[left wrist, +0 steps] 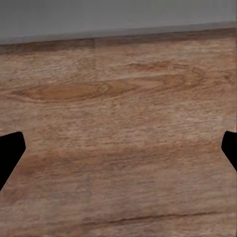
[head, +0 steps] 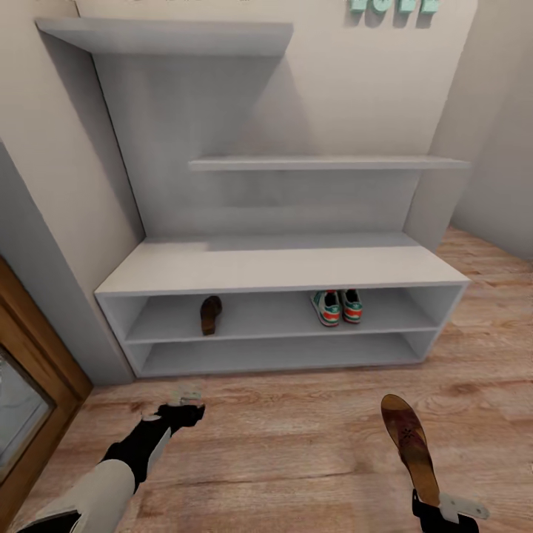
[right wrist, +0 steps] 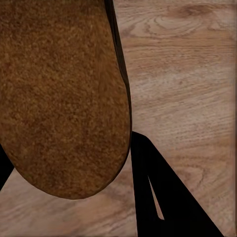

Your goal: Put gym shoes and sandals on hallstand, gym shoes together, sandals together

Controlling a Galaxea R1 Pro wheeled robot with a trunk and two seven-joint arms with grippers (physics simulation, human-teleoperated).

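Note:
The pale grey hallstand (head: 281, 266) stands against the wall ahead. On its upper shoe tier one brown sandal (head: 211, 314) lies at the left, and the two gym shoes (head: 326, 307) (head: 351, 305) sit side by side at the right. My right gripper (head: 437, 507) is shut on the second sandal (head: 409, 444), holding it by one end above the corridor floor (head: 296, 444). In the right wrist view its brown sole (right wrist: 59, 98) sits against a black finger (right wrist: 163, 197). My left gripper (head: 185, 396) hangs open over bare planks (left wrist: 118, 98), fingertips (left wrist: 10, 153) wide apart.
A wooden door frame (head: 37, 348) borders the left side next to a grey wall section. Staggered shelves (head: 326, 163) jut out above the bench. The lower shoe tier (head: 281, 354) holds nothing. Teal letters (head: 392, 6) hang on the wall.

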